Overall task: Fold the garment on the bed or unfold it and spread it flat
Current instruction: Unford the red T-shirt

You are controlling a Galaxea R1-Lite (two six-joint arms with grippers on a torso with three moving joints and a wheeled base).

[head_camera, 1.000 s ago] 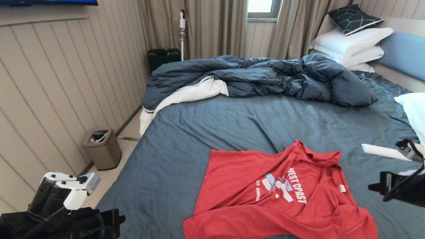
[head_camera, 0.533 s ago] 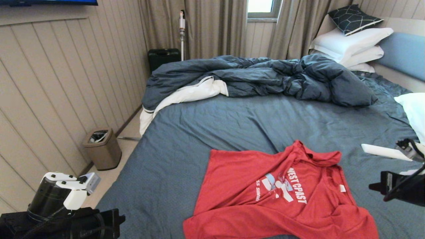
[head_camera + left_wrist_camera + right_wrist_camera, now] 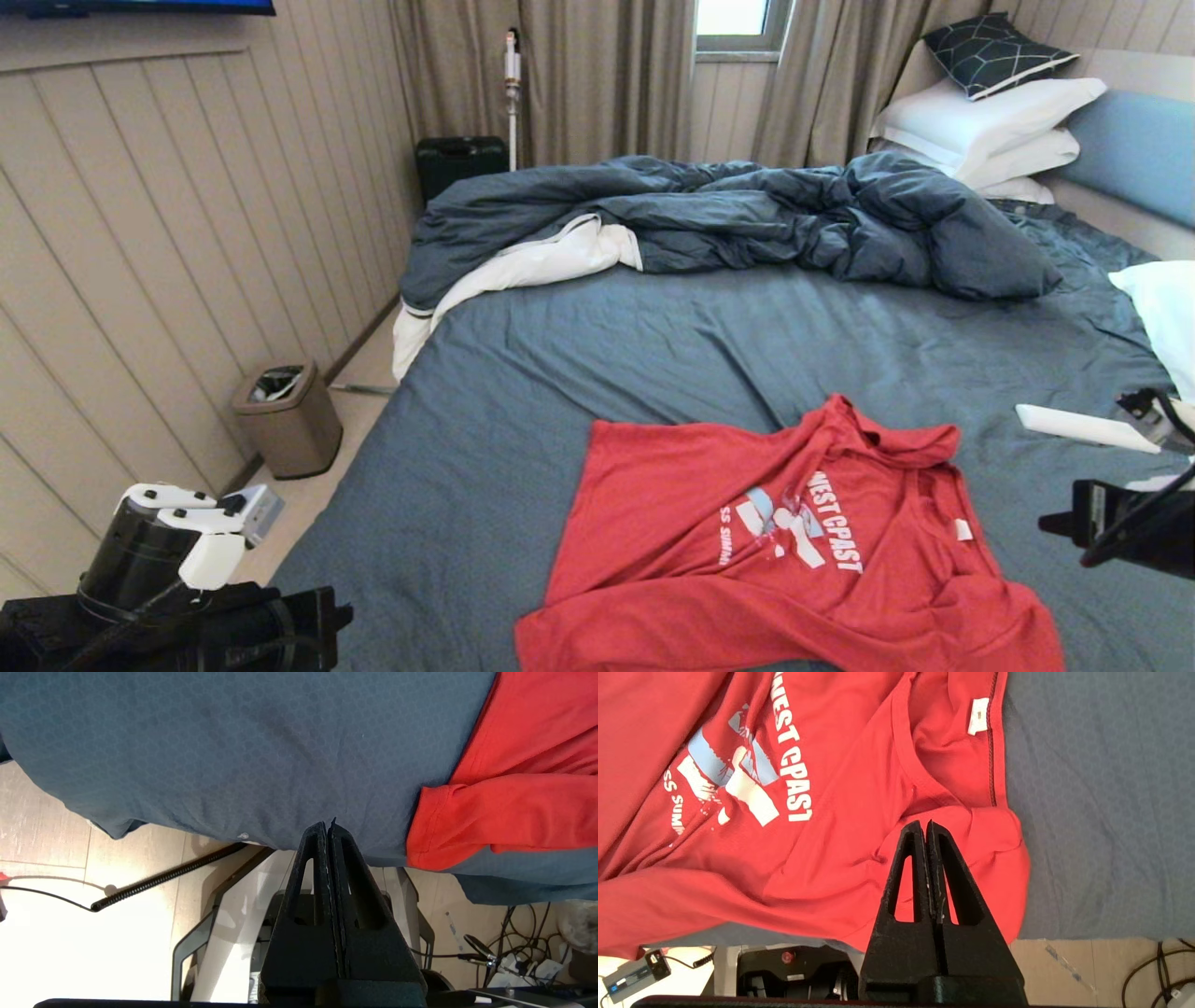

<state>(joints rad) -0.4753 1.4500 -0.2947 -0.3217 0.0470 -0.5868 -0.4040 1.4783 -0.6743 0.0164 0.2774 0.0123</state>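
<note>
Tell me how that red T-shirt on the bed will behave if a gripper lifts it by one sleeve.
The red T-shirt already lies creased and bunched near its collar, so it's probably floppy and would drape. It looks thin, so likely light. Its hem overhangs the bed edge, so a tug may slide it.

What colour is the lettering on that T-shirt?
White, on the red T-shirt; the right wrist view shows it best.

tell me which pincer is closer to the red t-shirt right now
Right. The right pincer, shut, hangs over the red T-shirt near its collar; the left pincer, shut, is off to the shirt's side over bare sheet at the bed edge.
</note>
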